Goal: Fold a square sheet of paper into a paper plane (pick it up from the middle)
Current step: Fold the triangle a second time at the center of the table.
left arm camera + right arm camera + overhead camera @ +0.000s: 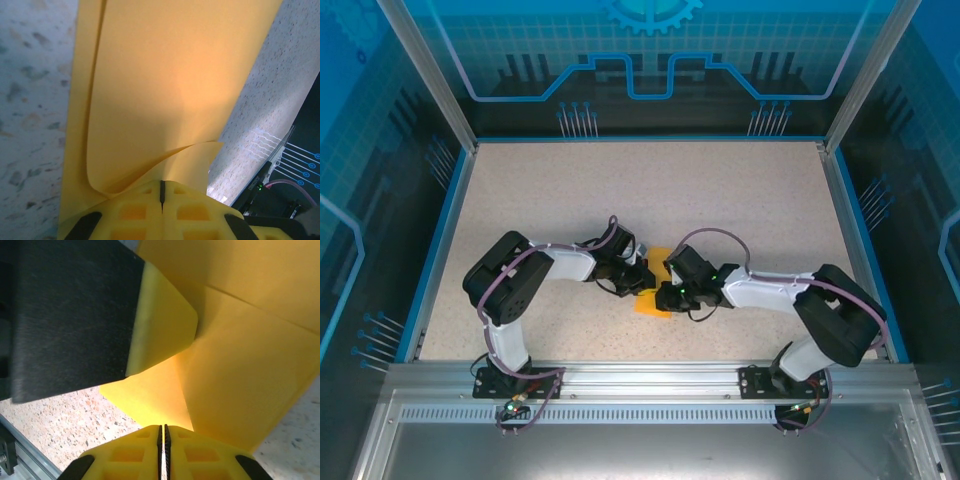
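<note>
The square sheet of paper (650, 304) is orange-yellow and partly folded, lying mid-table between both arms. My left gripper (640, 277) comes at it from the left, jaws shut. In the left wrist view a flap of the paper (170, 75) curls up right at the left gripper (162, 182); whether paper is pinched there is unclear. My right gripper (667, 292) meets the sheet from the right. In the right wrist view the right gripper (163, 427) is closed to a hairline slit on a pointed edge of the creased paper (250, 365). The left gripper's fingers (160, 320) rest against the crease.
The speckled beige table (620, 190) has a blue rim and glass walls on three sides. A metal rail (640, 375) with both arm bases runs along the near edge. The arms' elbows stick out towards the left and right sides.
</note>
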